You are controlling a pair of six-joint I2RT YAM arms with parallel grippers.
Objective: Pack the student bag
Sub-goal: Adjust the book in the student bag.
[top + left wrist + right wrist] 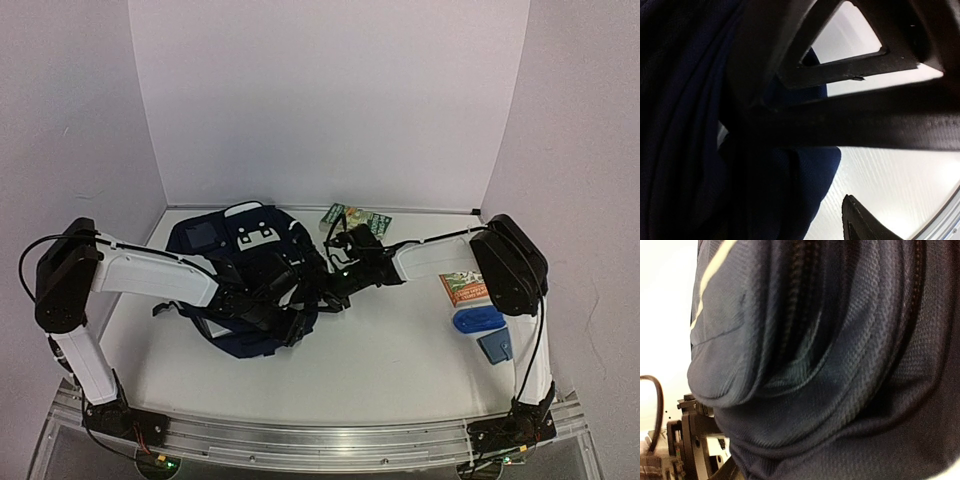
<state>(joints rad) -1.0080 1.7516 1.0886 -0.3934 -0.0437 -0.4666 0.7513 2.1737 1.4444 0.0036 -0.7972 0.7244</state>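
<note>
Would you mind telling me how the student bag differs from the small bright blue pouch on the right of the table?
The student bag is far larger than the blue pouch. The bag is dark navy with white markings; the pouch is a plain, brighter blue. The bag lies crumpled left of centre; the pouch lies flat near the right edge. Both are blue and rest on the table.

Buried in dark folds of the student bag [215,235] at centre of the overhead view: fingertips of left gripper [272,298] and right gripper [318,287]. Right wrist view filled with fabric, own fingers unseen. Print on the orange card [460,288], at right, too small to read.
</note>
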